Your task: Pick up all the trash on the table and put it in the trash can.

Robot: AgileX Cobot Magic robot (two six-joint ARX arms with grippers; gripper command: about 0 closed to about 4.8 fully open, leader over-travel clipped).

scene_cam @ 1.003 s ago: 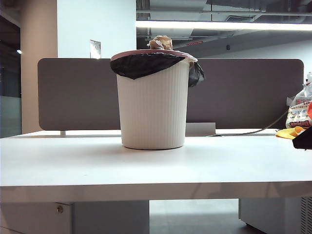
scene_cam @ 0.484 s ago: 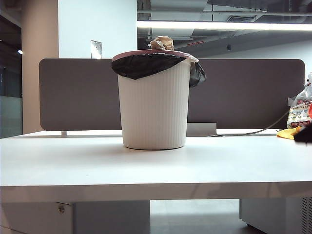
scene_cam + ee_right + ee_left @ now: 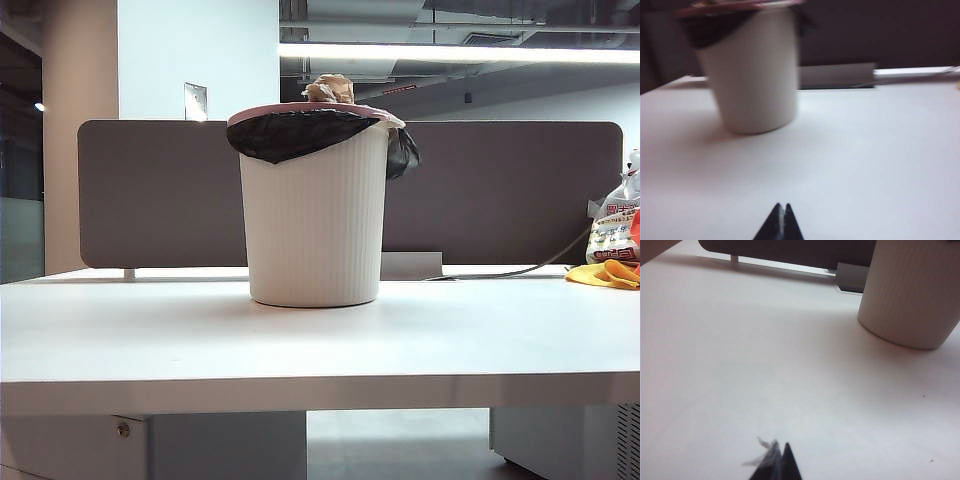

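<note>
The white ribbed trash can [image 3: 313,220] stands upright in the middle of the table [image 3: 300,340], its black liner folded over the pinkish rim. A wad of tan crumpled trash [image 3: 330,89] pokes above the rim. Neither gripper shows in the exterior view. In the left wrist view my left gripper [image 3: 781,447] is shut low over the bare table [image 3: 740,365], a pale wisp clinging to its tip, well short of the trash can [image 3: 912,295]. In the blurred right wrist view my right gripper [image 3: 782,206] is shut with nothing in it, facing the trash can [image 3: 752,75] from a distance.
A printed plastic bag [image 3: 612,230] and a yellow cloth [image 3: 603,272] lie at the table's far right edge. A grey-brown divider panel [image 3: 500,190] runs along the back, with a thin cable [image 3: 520,270] at its foot.
The dark arm shape at the right edge of the exterior view has drawn out of sight, uncovering the yellow cloth. The trash can and its contents have not moved.
</note>
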